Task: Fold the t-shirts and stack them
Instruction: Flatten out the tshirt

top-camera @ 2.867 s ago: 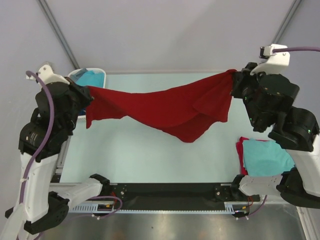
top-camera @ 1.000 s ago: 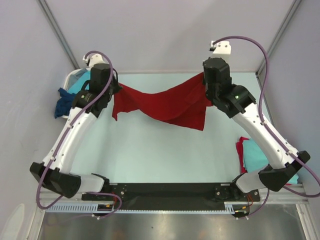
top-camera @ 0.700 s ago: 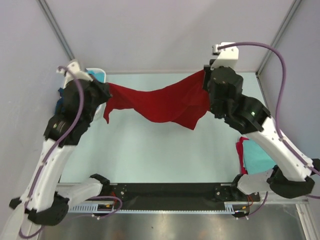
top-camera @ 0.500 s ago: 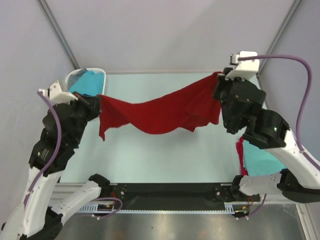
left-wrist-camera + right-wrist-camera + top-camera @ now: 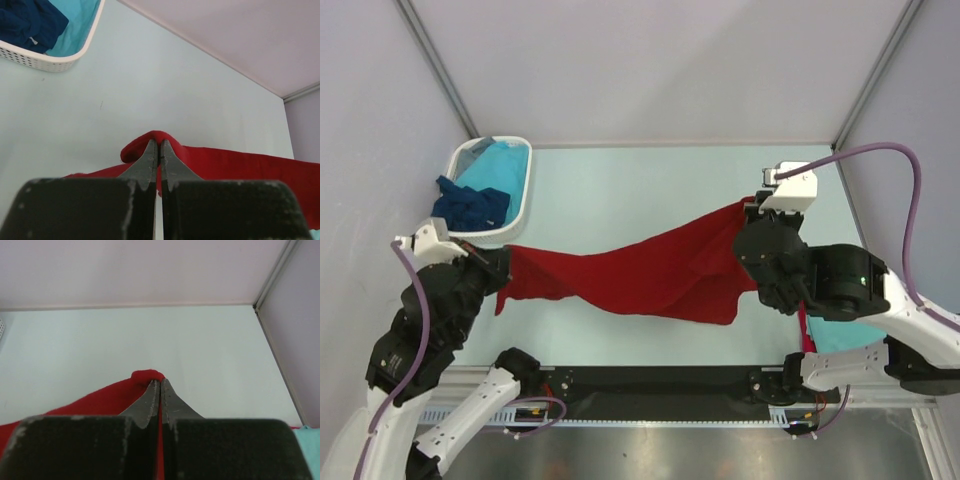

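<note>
As arms have swung back toward me and lowered, red shirt (image 5: 640, 275) now hangs across near half of worktop (image 5: 620, 190). It is stretched between left claw (image 5: 159, 147) and right claw (image 5: 160, 385), each pinched tight on a corner. Lower edge maybe touching surface, can't tell. I judge lay-flat for folding is next.

The left fingers (image 5: 146, 162) press together on a raised fold of the dark red t-shirt (image 5: 240, 165), which stretches off rightward. On the table (image 5: 175, 90), top left, a white basket (image 5: 50, 62) holds navy cloth (image 5: 25, 22) and turquoise cloth (image 5: 75, 25).
</note>
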{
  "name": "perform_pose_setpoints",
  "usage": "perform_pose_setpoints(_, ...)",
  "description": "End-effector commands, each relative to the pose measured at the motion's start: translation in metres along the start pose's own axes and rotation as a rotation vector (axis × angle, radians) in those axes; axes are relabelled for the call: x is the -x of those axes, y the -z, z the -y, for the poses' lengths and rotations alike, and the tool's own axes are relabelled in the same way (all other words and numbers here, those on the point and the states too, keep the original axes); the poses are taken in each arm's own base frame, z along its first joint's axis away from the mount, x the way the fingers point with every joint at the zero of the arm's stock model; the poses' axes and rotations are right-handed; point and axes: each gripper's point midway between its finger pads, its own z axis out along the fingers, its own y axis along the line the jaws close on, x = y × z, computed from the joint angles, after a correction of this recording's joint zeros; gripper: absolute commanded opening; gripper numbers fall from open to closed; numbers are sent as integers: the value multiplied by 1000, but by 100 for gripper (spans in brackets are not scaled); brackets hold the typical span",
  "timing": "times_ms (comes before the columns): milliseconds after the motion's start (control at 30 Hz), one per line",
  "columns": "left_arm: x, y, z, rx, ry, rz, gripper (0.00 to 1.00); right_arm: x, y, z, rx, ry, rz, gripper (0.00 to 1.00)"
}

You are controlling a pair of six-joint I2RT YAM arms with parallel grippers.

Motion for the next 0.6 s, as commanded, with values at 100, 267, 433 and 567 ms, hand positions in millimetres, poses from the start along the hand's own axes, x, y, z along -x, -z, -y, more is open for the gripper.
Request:
perform_pose_setpoints(100,44,28,-3,-16,-12,146,0,30,24,9,-52,-86,116,0)
perform_pose_setpoints(267,63,32,15,-63,-6,166,0,44,33,11,-6,-124,97,0)
perform_pose_setpoints(433,66,27,26,-84,-18,154,0,45,34,11,-30,-107,86,0)
perform_pose_setpoints(567,57,21,30,-92,-21,124,0,39,34,20,-52,-102,78,0)
